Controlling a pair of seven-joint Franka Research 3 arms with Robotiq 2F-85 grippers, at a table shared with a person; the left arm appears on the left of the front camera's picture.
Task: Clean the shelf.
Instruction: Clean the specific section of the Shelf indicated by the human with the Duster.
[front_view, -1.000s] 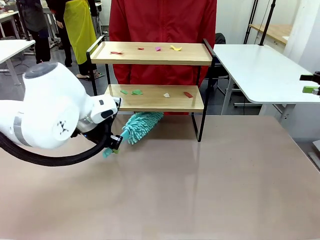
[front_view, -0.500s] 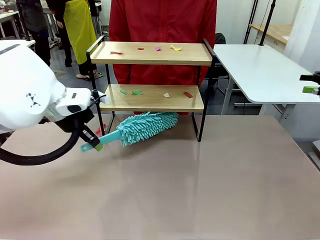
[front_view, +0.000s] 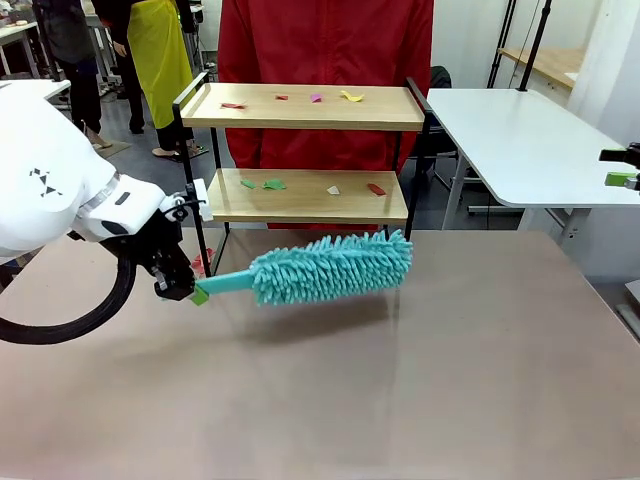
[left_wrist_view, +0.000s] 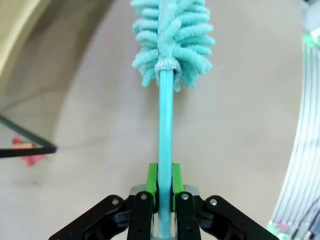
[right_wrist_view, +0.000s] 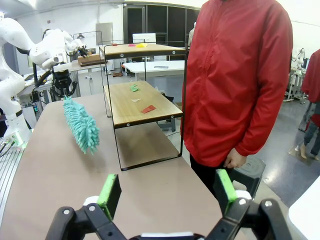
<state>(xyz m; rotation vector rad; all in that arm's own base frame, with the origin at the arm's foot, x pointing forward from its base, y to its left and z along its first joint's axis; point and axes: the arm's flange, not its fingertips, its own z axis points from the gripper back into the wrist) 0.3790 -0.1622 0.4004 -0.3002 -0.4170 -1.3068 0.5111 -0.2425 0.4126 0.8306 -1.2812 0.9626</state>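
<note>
The shelf stands at the table's far side, two light wooden boards in a black frame, with small coloured paper scraps on both boards. My left gripper is shut on the handle of a teal fluffy duster, held level above the table in front of the shelf. In the left wrist view the green pads clamp the duster's handle. In the right wrist view my right gripper stands open with nothing between its fingers, and the shelf and duster show farther off.
A person in a red jacket stands right behind the shelf. A white table sits at the right. A red scrap lies on the table by the shelf's left leg. The brown tabletop spreads in front.
My left arm has drawn back to the left, pulling the duster out from under the lower board and lifting it level above the table. The right gripper has not moved.
</note>
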